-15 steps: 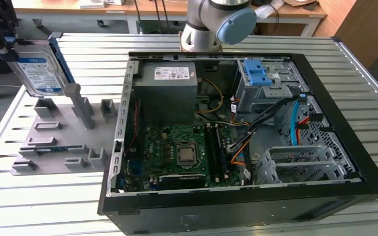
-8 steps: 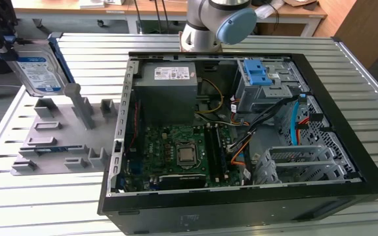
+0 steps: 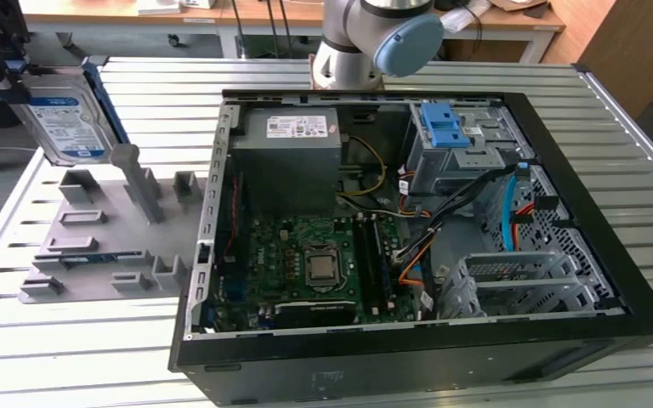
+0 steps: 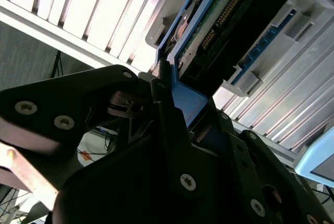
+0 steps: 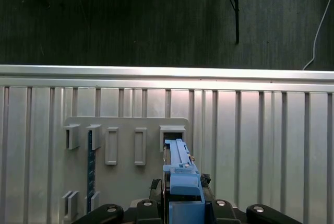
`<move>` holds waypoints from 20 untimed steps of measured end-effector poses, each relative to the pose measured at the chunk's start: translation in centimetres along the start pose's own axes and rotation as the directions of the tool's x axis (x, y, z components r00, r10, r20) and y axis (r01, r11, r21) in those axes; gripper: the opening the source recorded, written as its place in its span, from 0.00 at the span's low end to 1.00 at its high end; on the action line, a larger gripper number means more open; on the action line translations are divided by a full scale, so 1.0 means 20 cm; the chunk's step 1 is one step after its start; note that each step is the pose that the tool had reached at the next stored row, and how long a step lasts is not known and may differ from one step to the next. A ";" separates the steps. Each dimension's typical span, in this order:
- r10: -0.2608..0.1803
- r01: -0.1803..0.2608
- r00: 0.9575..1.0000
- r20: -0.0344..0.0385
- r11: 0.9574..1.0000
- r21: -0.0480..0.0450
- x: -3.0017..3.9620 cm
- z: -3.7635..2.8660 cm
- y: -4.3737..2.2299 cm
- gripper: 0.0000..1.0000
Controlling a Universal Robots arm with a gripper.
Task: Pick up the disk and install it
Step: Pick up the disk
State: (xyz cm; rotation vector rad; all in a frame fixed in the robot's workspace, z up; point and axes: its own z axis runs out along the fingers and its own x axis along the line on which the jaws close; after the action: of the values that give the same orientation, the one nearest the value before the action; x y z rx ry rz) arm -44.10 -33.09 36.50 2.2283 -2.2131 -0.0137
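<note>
Gripper (image 5: 182, 208): clamped on the disk's blue bracket.
Disk (image 3: 65, 119): held upright, projecting past the fingertips.
Grey fixture (image 3: 88, 246): slotted, beneath the held disk.
Computer case (image 3: 417, 365): open, well apart from the gripper.

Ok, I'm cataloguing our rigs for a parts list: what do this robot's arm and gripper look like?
The arm is a silver-grey tube with a rounded light-blue cap on its joint. The gripper is matt black, built of flat angular link plates fastened with silver screw heads; its fingers are narrow black bars.
</note>
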 end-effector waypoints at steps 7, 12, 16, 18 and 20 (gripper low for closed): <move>0.000 0.000 1.000 0.000 1.000 0.000 0.000 -0.014 0.000 0.36; 0.000 0.000 1.000 0.000 1.000 0.000 0.000 -0.030 0.001 0.36; 0.000 0.000 1.000 0.000 1.000 0.000 0.000 -0.046 0.001 0.36; 0.000 0.000 1.000 0.000 1.000 0.000 0.000 -0.055 0.001 0.36; 0.000 0.000 1.000 0.000 1.000 0.000 0.000 -0.064 0.001 0.36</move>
State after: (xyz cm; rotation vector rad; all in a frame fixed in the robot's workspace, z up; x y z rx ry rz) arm -44.11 -33.08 37.78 2.2284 -2.2133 -0.0134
